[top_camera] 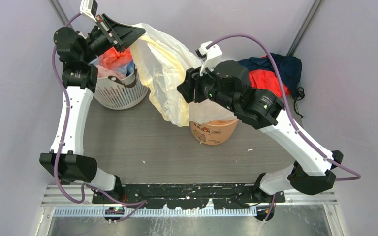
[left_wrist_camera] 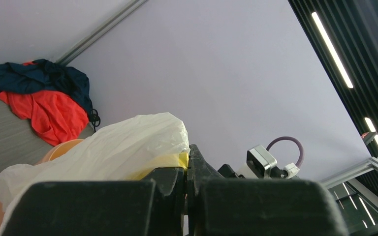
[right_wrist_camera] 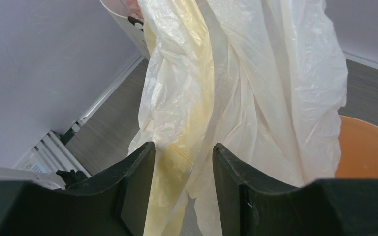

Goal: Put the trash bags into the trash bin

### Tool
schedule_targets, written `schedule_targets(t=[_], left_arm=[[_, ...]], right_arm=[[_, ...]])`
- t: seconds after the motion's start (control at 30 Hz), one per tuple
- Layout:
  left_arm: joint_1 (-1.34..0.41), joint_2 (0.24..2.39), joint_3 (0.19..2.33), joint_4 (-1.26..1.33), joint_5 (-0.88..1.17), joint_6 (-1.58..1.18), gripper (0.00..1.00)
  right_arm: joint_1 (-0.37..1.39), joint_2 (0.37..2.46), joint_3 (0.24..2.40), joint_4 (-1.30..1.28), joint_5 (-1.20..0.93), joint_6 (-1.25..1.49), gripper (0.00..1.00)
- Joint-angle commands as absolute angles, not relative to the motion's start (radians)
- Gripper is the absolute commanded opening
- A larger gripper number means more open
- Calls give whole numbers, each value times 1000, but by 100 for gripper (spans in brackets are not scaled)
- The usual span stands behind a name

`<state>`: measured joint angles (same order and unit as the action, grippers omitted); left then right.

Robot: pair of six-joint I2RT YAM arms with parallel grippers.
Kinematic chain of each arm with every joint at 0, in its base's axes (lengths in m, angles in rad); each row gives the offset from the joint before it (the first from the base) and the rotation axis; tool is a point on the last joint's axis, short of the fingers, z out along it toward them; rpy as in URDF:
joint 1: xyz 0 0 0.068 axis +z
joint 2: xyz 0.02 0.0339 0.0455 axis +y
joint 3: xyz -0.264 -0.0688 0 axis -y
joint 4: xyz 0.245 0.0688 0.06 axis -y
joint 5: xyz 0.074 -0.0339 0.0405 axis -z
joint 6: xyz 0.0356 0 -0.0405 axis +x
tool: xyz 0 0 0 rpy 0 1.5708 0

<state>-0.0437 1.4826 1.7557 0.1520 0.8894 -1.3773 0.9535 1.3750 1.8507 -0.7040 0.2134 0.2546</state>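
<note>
White slotted basket (top_camera: pixel 120 93) sits at the back of the grey wood-grain table (top_camera: pixel 142 142), stuffed with red, pink and blue plastic bundles (top_camera: pixel 114 61). Well off to the basket's right there's a red and navy cloth heap (top_camera: pixel 275 73). A few white crumbs (top_camera: pixel 144 161) lie on the tabletop in front of the basket.

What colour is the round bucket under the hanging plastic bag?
The bucket is orange, with a small side print; top external view shows it best.
</note>
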Motion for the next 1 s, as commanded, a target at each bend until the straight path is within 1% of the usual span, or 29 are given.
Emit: schedule_targets(t=[0.0, 0.2, 0.4, 0.67, 0.9, 0.97], left_arm=[[-41, 1480, 1787, 173, 865, -1358, 1], [-42, 1482, 1790, 173, 858, -1360, 1], [-42, 1485, 1783, 173, 856, -1357, 1], [-41, 1490, 1776, 173, 853, -1355, 0], [-41, 1491, 1786, 176, 851, -1363, 1], [-41, 1492, 1793, 176, 850, -1366, 0]], right_arm=[[950, 1377, 1840, -646, 145, 307, 53], [952, 1400, 1844, -628, 117, 334, 52], [956, 1413, 1858, -585, 29, 363, 52], [990, 1448, 1874, -572, 14, 383, 52], [1032, 1537, 1940, -637, 144, 402, 52], [1034, 1552, 1943, -628, 158, 420, 48]])
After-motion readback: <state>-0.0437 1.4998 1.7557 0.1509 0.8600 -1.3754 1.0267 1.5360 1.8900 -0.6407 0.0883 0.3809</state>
